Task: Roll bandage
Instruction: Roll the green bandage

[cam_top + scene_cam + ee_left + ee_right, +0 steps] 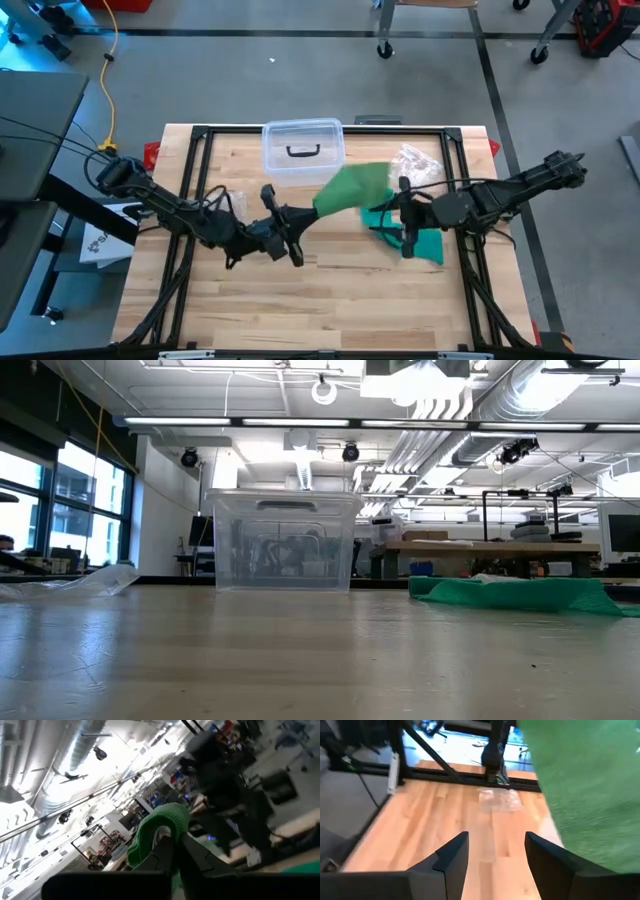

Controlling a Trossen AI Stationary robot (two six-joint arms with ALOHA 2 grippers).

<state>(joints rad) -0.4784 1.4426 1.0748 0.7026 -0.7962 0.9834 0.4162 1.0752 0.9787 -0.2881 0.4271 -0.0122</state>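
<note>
A green bandage (355, 187) runs as a wide band above the table from my left gripper (300, 222) toward the right. Its other part (425, 243) lies bunched on the wood and shows in the low view as a low green heap (520, 592). My left gripper (172, 847) is shut on the bandage at mid-table. My right gripper (405, 240) hangs over the bunched part. In its wrist view it (495, 855) is open with nothing between the fingers, and the green band (585, 795) hangs beside it. My left gripper pinches one end of the bandage between its two fingers. A fold of the green cloth (160, 822) loops over the fingertips. The fingers come roughly level from the table's left. From the hold the band runs lifted clear toward the right, its far part on the table.
A clear plastic box with a black handle (303, 145) stands at the far middle of the table, also in the low view (285, 540). A crumpled clear wrapper (418, 165) lies at the far right. Black frame rails (200, 135) run along the table's edges.
</note>
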